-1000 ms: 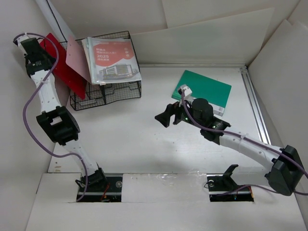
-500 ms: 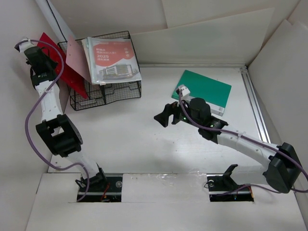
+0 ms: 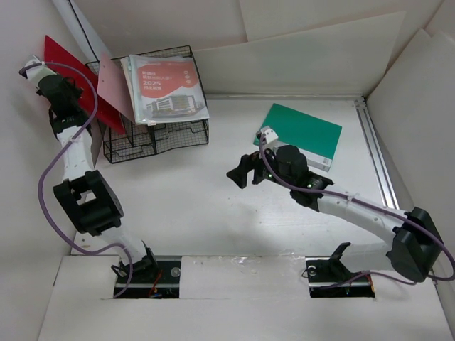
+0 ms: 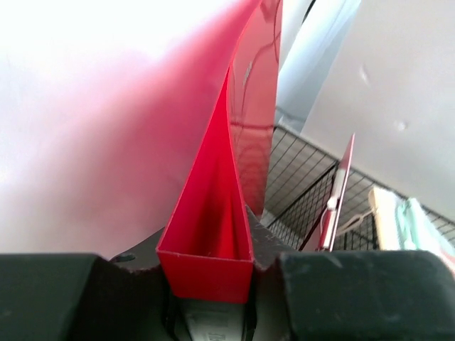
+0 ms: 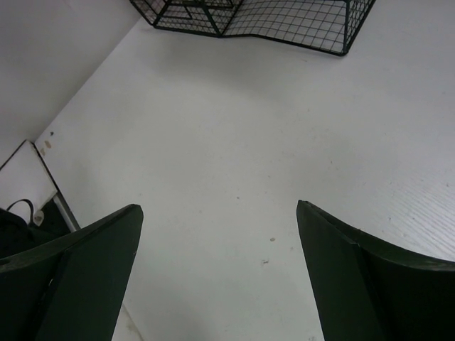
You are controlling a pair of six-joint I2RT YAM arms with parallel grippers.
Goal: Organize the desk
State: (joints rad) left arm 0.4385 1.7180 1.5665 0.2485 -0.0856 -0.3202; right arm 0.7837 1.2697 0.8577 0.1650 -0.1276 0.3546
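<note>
Left fingers [image 4: 341, 291] clamped on red folder [image 4: 213, 234]; right fingers [image 5: 355, 284] spread wide, empty.
Folder held up at far-left wall beside wire basket [image 3: 153, 131]; white worktop [image 3: 213, 199] lies below right fingers, at mid-span.

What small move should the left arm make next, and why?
Probably shift the red folder rightward until it is over the wire basket. The left claw is shut on the folder's edge and holds it raised just left of the basket, where a pink folder and a booklet already sit.
</note>
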